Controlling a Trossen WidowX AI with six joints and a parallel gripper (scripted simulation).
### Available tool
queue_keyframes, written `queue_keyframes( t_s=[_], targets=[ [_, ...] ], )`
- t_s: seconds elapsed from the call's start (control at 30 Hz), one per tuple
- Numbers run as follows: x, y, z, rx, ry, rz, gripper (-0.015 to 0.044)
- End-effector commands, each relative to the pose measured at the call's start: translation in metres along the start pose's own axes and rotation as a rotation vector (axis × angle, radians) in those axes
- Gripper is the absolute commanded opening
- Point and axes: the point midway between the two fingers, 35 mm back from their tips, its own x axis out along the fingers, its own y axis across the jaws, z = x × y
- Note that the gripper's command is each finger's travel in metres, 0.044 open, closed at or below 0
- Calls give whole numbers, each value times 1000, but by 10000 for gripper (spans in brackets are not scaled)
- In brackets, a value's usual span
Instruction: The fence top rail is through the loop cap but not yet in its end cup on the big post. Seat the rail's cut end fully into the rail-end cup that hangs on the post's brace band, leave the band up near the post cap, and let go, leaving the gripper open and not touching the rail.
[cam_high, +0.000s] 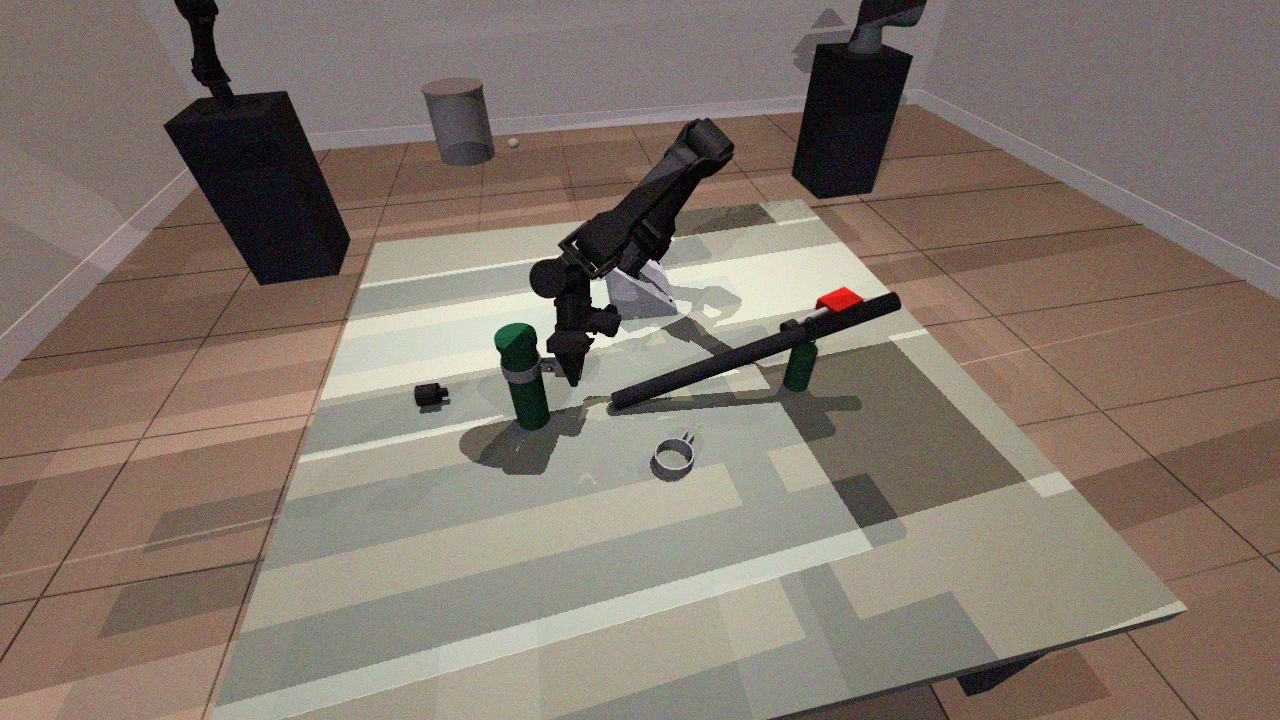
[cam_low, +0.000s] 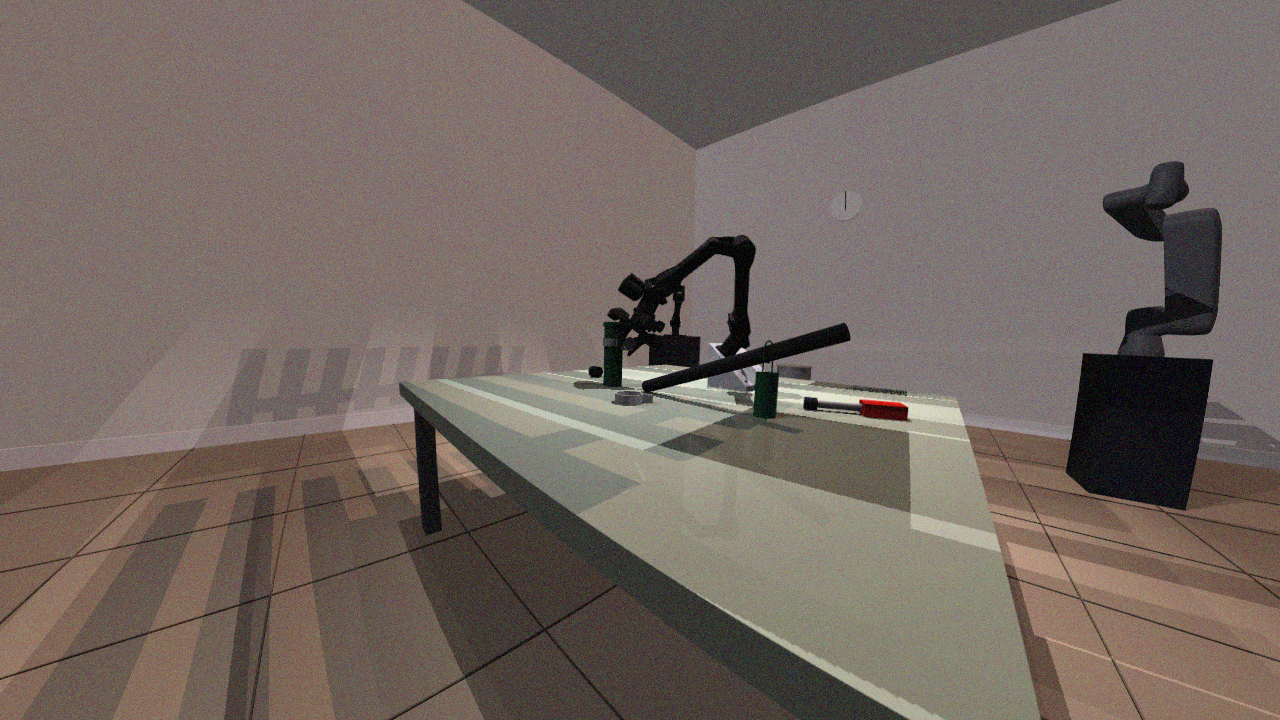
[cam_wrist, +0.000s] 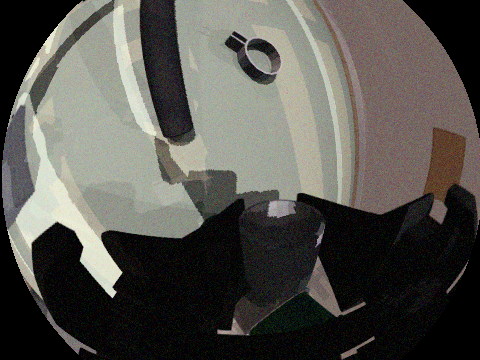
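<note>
The black rail (cam_high: 716, 366) (cam_low: 698, 372) (cam_wrist: 165, 75) slopes through the loop cap on the short green post (cam_high: 799, 369) (cam_low: 765, 396); its lower end rests at or just above the table, apart from the cup. The big green post (cam_high: 530, 404) (cam_low: 612, 367) stands upright with a grey brace band (cam_high: 520, 373) (cam_low: 612, 342) near its cap (cam_high: 516, 337). My gripper (cam_high: 570, 362) (cam_low: 631, 347) (cam_wrist: 270, 202) is shut on the rail-end cup (cam_wrist: 282, 260), beside the post. The cup's mouth shows between the fingers in the wrist view; the fingers mostly hide it in the top view.
A loose grey band (cam_high: 672, 471) (cam_low: 629, 399) (cam_wrist: 248, 62) lies on the table in front of the rail's lower end. A small black fitting (cam_high: 428, 394) (cam_low: 595, 371) lies to the left of the big post. A red-handled tool (cam_high: 839, 300) (cam_low: 883, 410) lies behind the short post.
</note>
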Motion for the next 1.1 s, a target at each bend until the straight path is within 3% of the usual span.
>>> queue_keyframes(
  t_s=[0.0,1.07],
  targets=[
    [-1,3,0,-31,-18,0,0],
    [-7,14,-2,-144,-83,0,0]
  ],
)
